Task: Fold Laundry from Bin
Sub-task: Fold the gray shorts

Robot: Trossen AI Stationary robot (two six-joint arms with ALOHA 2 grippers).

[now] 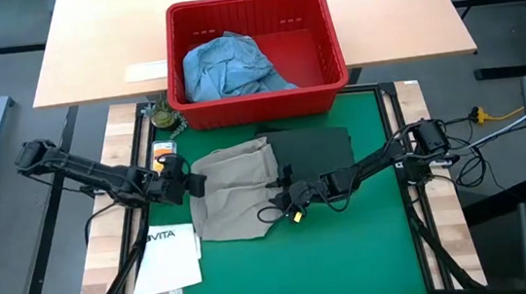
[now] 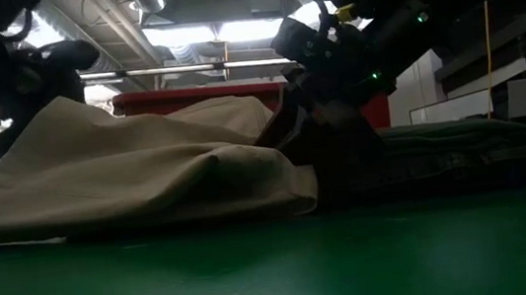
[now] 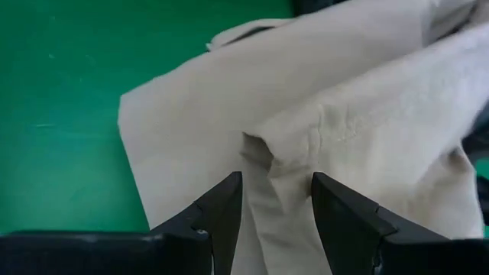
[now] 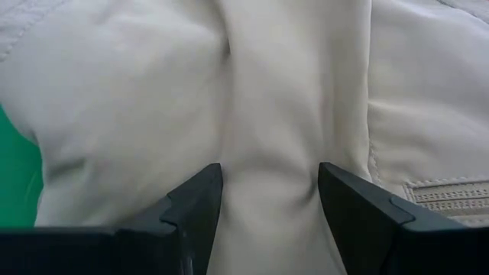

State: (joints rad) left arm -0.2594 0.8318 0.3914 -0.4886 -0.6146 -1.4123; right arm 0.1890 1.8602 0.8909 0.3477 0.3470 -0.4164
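Your left pincer (image 1: 191,184) sits at the left edge of the khaki garment (image 1: 233,189), out on the green mat (image 1: 371,243). In its wrist view a raised fold of the khaki cloth (image 3: 306,145) lies between the two fingers (image 3: 221,206), which stand part-way apart around that fold, not pinching it.

Your right pincer (image 1: 279,201) is at the garment's right side, near its lower corner. In its wrist view the fingers (image 4: 195,202) are spread wide with a ridge of khaki fabric (image 4: 267,153) bunched between them; they do not grip that ridge.

From the low view you see the khaki garment (image 2: 127,173) lying in a soft heap on the mat, its left part lifted higher than the rest. The right arm's dark body (image 2: 336,89) comes down just behind its right end.

A dark folded garment (image 1: 310,147) lies flat on the mat, just beside the khaki one on the right, near the bin. In the low view it shows as a low flat stack (image 2: 453,156).

The red bin (image 1: 256,58) stands at the far edge of the mat, partly on the wooden worktop (image 1: 96,47). A light blue garment (image 1: 230,67) is crumpled inside it, toward its left half.

A white paper bag (image 1: 167,260) lies at the mat's near left corner.
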